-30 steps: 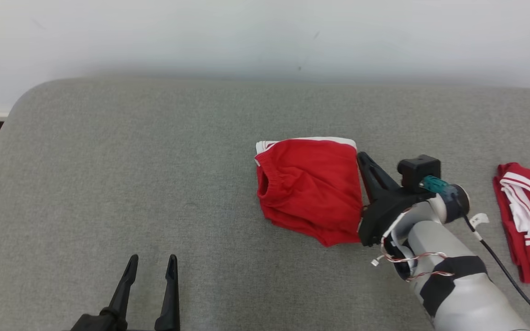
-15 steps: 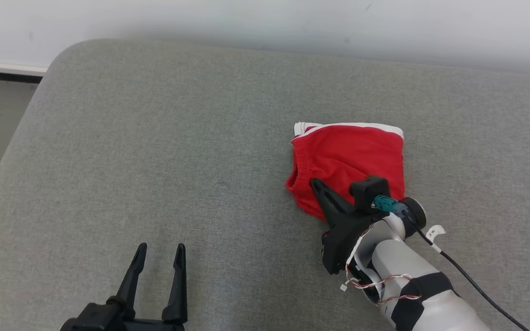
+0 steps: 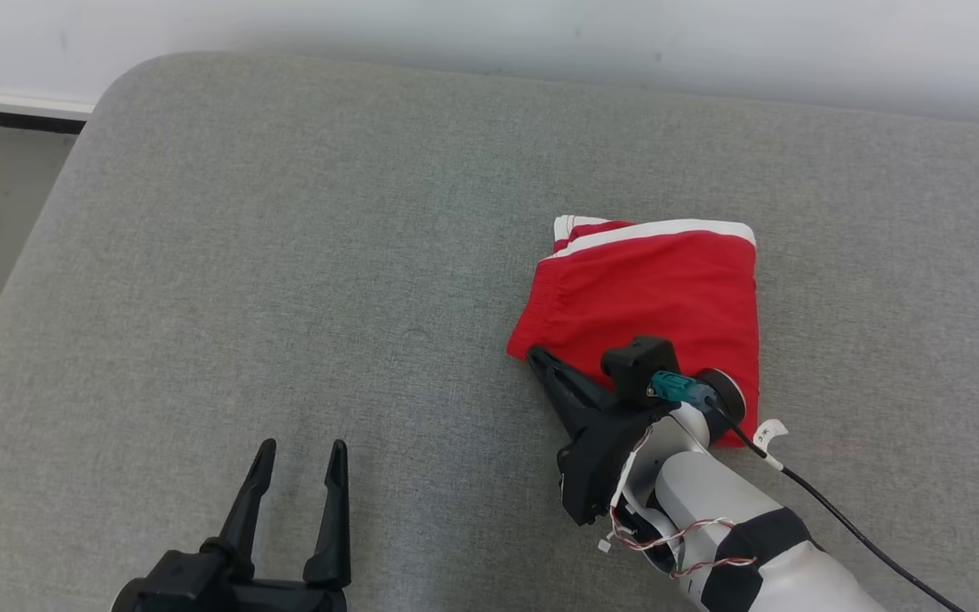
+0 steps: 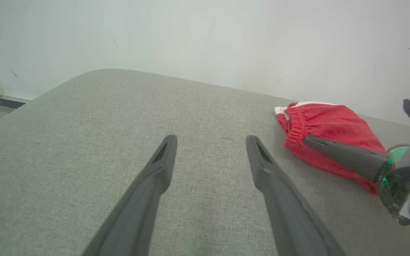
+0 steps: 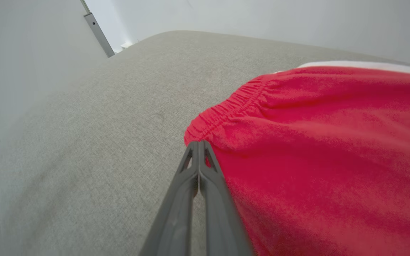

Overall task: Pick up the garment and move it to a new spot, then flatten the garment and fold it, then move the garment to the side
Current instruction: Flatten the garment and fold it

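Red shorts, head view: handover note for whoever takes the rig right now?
Red shorts: lying folded and fairly flat on the grey pad.
Left end effector: open, over bare pad, apart from the shorts.
Right end effector: shut, tips at the shorts' waistband corner; whether it pinches cloth, cannot tell.
Done: the fold looks made.
Left: probably moving the shorts aside, then letting go.

Both grippers are matt black, each with two long fingers tapering to thin points: the right gripper [image 3: 534,355] and the left gripper [image 3: 302,446]. The right wrist carries a small black box [image 3: 638,361], a teal plug [image 3: 675,388] and a black cable [image 3: 838,520] with a white tag [image 3: 768,433]. Thin red-and-white wires [image 3: 668,540] loop over a pale grey forearm [image 3: 693,484] banded with black tape [image 3: 749,565].
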Available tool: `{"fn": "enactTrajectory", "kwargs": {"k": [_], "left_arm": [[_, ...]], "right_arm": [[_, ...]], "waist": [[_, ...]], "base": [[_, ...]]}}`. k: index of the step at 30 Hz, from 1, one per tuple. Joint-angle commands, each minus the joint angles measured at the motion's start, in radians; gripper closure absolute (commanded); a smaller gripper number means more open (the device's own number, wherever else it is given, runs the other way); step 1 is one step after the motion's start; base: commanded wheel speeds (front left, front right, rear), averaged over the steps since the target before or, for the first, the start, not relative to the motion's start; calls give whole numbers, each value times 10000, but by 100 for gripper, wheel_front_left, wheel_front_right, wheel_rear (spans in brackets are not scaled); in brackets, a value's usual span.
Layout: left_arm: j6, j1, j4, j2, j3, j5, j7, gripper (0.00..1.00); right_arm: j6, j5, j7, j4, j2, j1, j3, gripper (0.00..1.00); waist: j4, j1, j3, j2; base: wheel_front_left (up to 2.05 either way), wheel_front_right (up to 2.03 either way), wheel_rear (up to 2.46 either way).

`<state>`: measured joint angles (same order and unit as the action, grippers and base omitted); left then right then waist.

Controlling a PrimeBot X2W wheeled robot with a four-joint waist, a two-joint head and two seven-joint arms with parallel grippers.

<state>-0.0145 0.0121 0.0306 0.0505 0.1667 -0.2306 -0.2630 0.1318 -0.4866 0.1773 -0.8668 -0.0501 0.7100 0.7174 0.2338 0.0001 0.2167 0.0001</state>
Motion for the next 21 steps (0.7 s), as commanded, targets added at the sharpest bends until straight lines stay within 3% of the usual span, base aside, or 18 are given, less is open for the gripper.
{"fn": "enactTrajectory", "kwargs": {"k": [1,10,19,21], "left_arm": [[44,-49,15,-1,-99,15,-15,0],[54,-286,-98,1,-489,178,-15,0],[25,-715,-186,2,-1029,399,-15,0],[-14,-790,-187,1,-1120,426,-15,0]], "right_arm": [[-28,-82,132,117,-13,46,-24,100],[-28,339,496,704,-8,-500,-588,100],[-28,2319,881,2463,-14,-2546,-3393,100],[-28,2750,872,3295,-11,-3242,-4168,51]], "waist": [[-142,-1,-116,-1],[-765,-1,-542,-1],[-1617,-1,-1285,-1],[-1764,-1,-1469,-1]], "base": [[0,0,0],[0,0,0],[0,0,0],[0,0,0]]}}
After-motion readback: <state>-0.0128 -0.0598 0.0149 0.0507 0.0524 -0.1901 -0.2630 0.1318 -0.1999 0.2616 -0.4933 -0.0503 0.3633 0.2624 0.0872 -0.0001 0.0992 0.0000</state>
